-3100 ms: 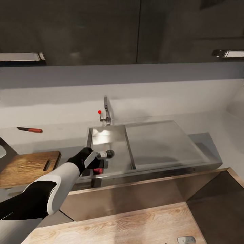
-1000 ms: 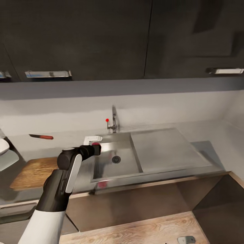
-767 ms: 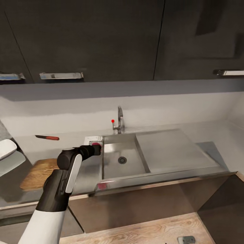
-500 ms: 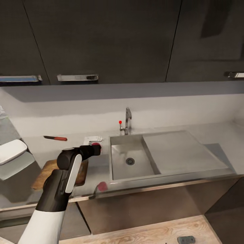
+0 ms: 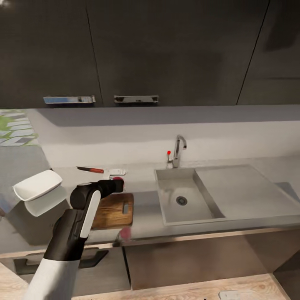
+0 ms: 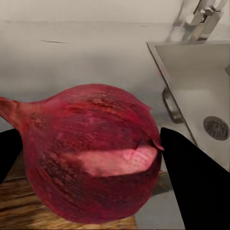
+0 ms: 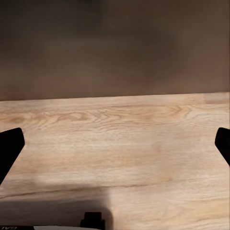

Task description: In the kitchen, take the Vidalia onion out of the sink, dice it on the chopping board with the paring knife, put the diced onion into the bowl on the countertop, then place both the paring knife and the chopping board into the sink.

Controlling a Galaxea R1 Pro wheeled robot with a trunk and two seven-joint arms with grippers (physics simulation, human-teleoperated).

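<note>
The long grey glossy table (image 5: 146,200) is stretching across in front of me, with the grey recessed sink (image 5: 183,202) sitting to the right. The brown wooden chopping board (image 5: 114,210) is lying at the near edge, left of the sink. My left pincer (image 6: 91,158) is clenching the dark red round onion (image 6: 91,153) above the board's far end. My right pincer (image 7: 115,143) is hanging released over pale wooden floor (image 7: 115,139). The white squarish bowl (image 5: 37,185) is sitting far left, and the small red-handled paring knife (image 5: 89,169) is lying near the wall.
</note>
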